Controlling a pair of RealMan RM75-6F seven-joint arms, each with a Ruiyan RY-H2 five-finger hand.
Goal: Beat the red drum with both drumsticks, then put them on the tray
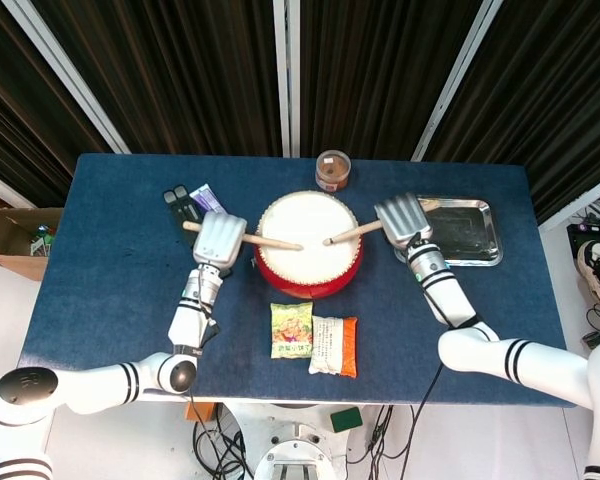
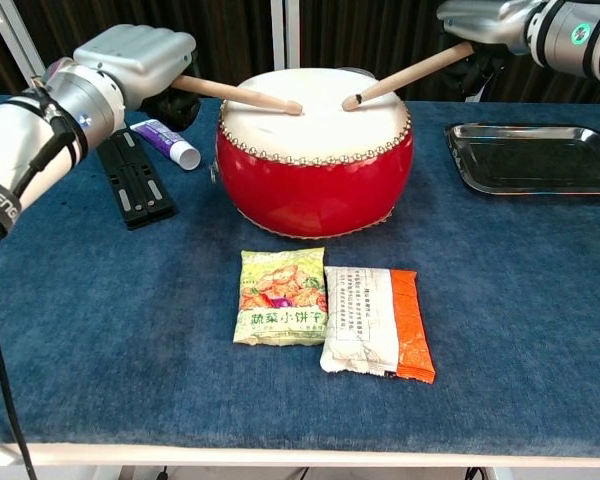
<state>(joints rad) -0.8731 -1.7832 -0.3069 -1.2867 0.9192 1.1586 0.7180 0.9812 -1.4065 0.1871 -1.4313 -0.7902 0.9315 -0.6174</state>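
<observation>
Both hands are gripping drumsticks, the left hand (image 2: 140,55) and right hand (image 2: 490,20) angling tips onto the red drum (image 2: 313,160) to beat it.

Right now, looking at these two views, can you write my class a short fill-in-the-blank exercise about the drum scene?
1. Each hand, left hand and right hand, holds a wooden ____.
2. The side of the drum is coloured ____.
3. The metal tray holds ____ drumsticks.
4. In front of the drum lie ____ snack packets, the green packet and the orange packet.

Missing words: drumstick; red; no; two
</observation>
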